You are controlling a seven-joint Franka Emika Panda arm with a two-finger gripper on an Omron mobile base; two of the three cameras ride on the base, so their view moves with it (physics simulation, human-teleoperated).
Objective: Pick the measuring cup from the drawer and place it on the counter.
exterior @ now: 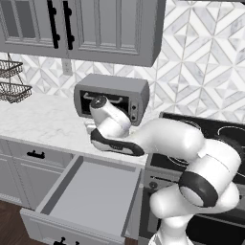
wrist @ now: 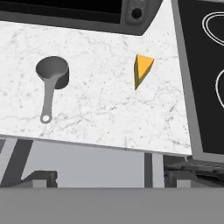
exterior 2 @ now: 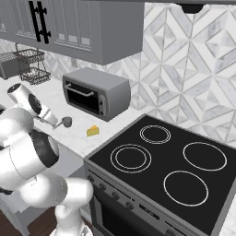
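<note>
The measuring cup [wrist: 52, 72], small, grey and round, lies on the white marble counter [wrist: 100, 105] with its thin handle pointing toward the counter's front edge. It also shows by the arm's end in the right base view as the measuring cup [exterior 2: 67, 121]. My gripper [wrist: 113, 177] is open and holds nothing. Its fingertips [wrist: 40, 178] stand far apart over the counter's front edge, short of the cup. The drawer [exterior: 91, 191] is pulled out below the counter [exterior: 43, 119], and its flat grey bottom is bare.
A yellow-orange wedge [wrist: 142, 70] lies on the counter right of the cup. A grey toaster oven [exterior: 112, 95] stands behind, against the wall. The black stovetop [exterior 2: 166, 161] adjoins the counter on the right. A wire basket rack [exterior: 12, 81] sits far left.
</note>
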